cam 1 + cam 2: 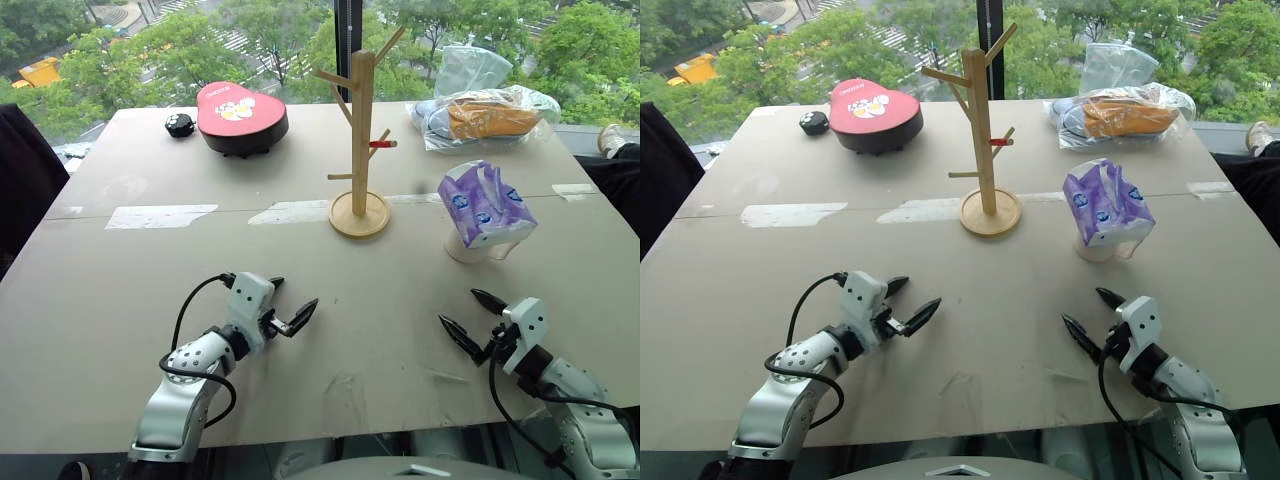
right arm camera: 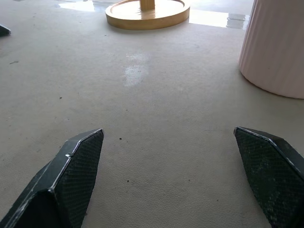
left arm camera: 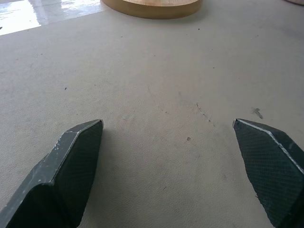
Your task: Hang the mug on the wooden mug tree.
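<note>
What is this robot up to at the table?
Nothing is being handled yet. The left claw and right claw both hover open and empty over the table. The mug stands ahead of the right claw with a purple wrapper stuffed in it, beside the wooden mug tree, whose pegs are bare but for a small red item.

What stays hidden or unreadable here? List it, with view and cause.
- Mug: both eye views, the purple-and-white wrapper stuffed in it covers its mouth and inside; handle partly hidden, lettering not visible.
- Mug: right wrist view, cut off by the frame edge.
- Wooden mug tree: left wrist view, base rim alone, cut by the edge.
- Red lid: its print too small to read.
</note>
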Robot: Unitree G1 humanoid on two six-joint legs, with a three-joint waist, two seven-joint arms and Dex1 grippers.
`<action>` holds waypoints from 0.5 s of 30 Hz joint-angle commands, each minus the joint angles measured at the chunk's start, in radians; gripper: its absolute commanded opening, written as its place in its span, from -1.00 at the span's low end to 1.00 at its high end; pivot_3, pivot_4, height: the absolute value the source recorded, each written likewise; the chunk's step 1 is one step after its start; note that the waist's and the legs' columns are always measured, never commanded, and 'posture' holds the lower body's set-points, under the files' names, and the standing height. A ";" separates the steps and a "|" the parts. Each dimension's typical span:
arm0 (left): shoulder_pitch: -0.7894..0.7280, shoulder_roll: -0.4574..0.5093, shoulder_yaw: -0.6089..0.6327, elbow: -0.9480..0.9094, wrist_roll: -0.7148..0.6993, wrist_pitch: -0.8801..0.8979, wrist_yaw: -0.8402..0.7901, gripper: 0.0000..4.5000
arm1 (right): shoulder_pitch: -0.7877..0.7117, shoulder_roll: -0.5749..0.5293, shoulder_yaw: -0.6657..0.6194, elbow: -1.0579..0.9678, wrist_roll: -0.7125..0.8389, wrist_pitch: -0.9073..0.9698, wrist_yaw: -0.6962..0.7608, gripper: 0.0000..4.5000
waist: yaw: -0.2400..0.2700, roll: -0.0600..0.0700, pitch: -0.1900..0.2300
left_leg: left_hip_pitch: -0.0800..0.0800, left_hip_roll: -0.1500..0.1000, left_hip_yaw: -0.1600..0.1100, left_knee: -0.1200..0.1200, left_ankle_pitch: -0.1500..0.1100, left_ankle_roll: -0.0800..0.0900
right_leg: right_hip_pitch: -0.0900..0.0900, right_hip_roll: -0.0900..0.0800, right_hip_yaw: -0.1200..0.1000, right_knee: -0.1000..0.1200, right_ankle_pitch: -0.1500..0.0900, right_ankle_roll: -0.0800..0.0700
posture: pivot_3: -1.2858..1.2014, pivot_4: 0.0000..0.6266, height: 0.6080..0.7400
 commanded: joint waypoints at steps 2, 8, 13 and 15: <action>0.030 0.005 -0.058 -0.006 -0.007 0.025 -0.040 1.00 | 0.010 -0.007 -0.025 0.014 -0.006 0.010 -0.018 0.98 | 0.000 0.000 0.000 | 0.000 0.000 0.000 0.000 0.000 0.000 | 0.000 0.000 0.000 0.000 0.000 0.000 | 0.03 -0.52 1.00; -0.002 0.040 -0.073 -0.103 -0.095 0.063 -0.133 1.00 | 0.008 -0.016 -0.070 -0.070 0.043 0.019 -0.029 0.98 | 0.002 0.003 0.006 | -0.001 -0.001 0.000 0.000 0.000 0.000 | 0.000 -0.001 -0.001 0.000 0.000 0.000 | 0.03 -0.52 1.00; -0.098 0.069 -0.072 -0.202 -0.217 0.153 -0.197 1.00 | -0.006 -0.060 -0.177 -0.149 0.157 0.093 -0.026 0.98 | 0.000 0.002 0.017 | -0.006 0.000 -0.002 0.000 0.000 0.000 | -0.004 0.000 -0.001 0.000 0.000 0.000 | 0.03 -0.52 1.00; -0.164 0.076 -0.064 -0.234 -0.284 0.203 -0.218 1.00 | -0.029 -0.096 -0.265 -0.152 0.216 0.132 -0.037 0.98 | 0.001 0.002 0.018 | -0.009 -0.001 -0.003 0.001 0.000 0.000 | -0.006 -0.001 -0.003 0.000 0.000 0.000 | 0.03 -0.52 1.00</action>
